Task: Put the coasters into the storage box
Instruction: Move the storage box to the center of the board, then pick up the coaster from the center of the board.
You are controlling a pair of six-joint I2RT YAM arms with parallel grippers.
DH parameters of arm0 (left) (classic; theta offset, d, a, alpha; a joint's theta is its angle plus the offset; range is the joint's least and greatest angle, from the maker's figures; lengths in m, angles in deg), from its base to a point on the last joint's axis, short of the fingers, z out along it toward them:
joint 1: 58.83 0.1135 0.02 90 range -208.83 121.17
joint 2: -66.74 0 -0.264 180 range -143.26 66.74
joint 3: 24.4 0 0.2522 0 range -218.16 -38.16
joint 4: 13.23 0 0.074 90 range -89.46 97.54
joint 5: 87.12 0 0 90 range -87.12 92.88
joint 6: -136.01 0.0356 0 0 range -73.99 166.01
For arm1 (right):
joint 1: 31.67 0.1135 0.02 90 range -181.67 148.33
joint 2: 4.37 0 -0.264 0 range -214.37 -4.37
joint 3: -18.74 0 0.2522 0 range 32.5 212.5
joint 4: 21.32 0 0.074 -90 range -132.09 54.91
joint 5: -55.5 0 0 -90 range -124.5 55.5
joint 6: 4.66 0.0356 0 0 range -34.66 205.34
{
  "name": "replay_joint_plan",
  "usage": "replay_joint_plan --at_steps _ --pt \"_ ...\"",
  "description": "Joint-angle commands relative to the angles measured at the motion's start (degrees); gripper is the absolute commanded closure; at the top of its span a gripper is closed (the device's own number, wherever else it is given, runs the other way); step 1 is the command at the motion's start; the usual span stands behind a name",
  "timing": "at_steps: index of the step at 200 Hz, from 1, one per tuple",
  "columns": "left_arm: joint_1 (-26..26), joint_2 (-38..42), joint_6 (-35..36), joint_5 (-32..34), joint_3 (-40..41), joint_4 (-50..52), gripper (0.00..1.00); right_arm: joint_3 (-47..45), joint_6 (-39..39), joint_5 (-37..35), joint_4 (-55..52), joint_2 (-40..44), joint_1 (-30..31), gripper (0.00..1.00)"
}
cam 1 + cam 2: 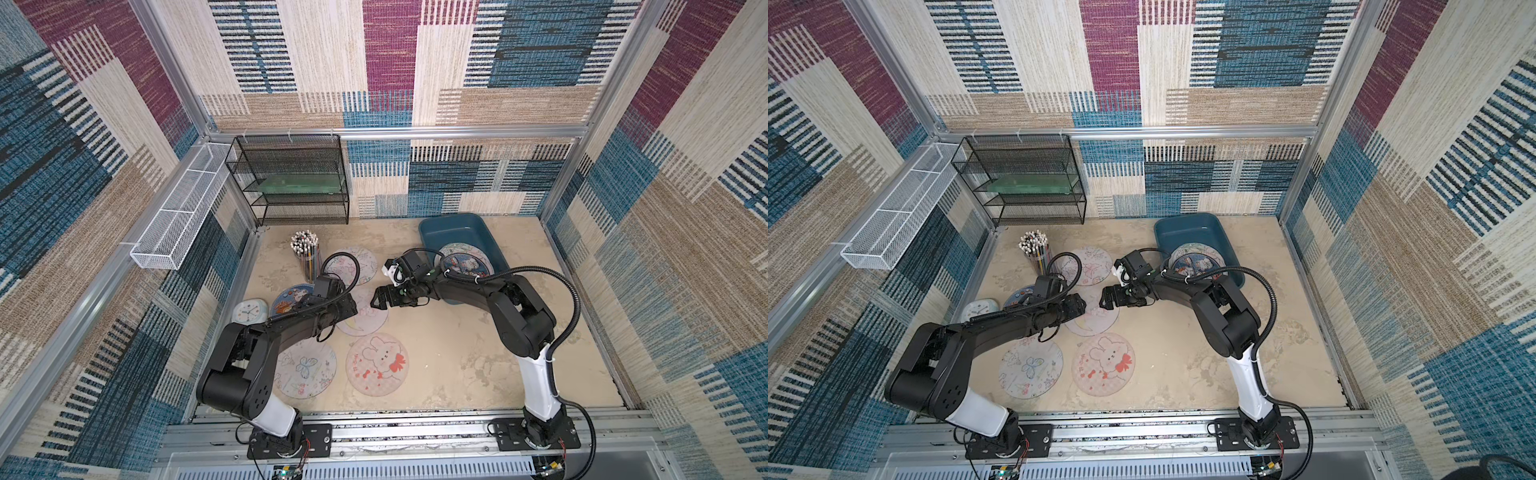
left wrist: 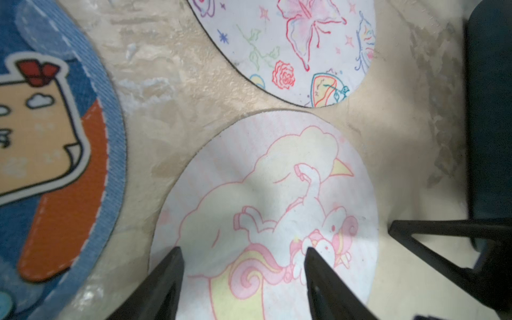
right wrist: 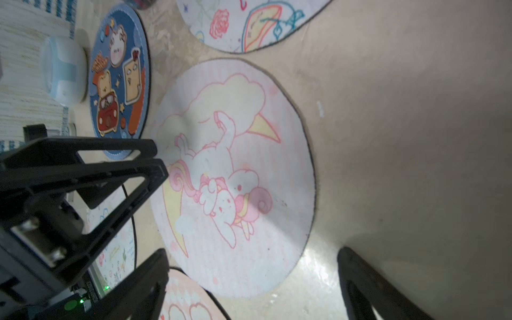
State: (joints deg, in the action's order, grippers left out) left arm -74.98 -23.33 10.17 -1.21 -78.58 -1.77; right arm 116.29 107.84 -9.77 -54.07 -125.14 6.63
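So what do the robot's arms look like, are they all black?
Mostly black, with a white section low on each: left arm, right arm. A ribbed black cable loops along the right arm. Each tool has two black, pointed, triangle-framed fingers.

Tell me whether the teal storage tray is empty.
Not empty. The shallow dark teal plastic tray already holds round printed coasters, a dark blue one on top.
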Motion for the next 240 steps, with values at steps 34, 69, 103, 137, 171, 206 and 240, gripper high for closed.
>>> replay_joint_plan --at_steps 34,69,103,137,171,206,240 --pt "0.09 -1.45 -1.58 -2.05 1.13 1.34 0.31 -1.48 2.42 4.67 2.9 -2.57 1.5 0.05" --pt "0.13 -2.4 -1.68 -2.83 0.96 0.98 0.31 -2.6 4.29 7.44 6.48 -3.76 1.3 0.12" --pt "0.13 -2.39 -1.78 -2.85 1.06 0.82 0.31 -2.55 5.71 8.75 8.51 -4.73 1.07 0.23" --pt "0.15 -2.32 -1.57 -2.93 0.88 0.81 0.31 -1.53 5.8 7.93 8.0 -5.87 0.74 0.6" --pt "0.15 -2.31 -1.6 -2.93 0.9 0.9 0.31 -1.39 5.71 7.7 8.21 -5.77 0.46 0.67" --pt "0.21 -1.35 -1.07 -4.56 1.0 -0.37 0.31 -1.69 5.11 8.32 9.05 -4.48 0.33 0.78" --pt "0.2 0.11 0.42 -7.68 1.78 -4.14 0.31 -1.33 4.62 8.06 8.88 -3.7 0.1 0.84"
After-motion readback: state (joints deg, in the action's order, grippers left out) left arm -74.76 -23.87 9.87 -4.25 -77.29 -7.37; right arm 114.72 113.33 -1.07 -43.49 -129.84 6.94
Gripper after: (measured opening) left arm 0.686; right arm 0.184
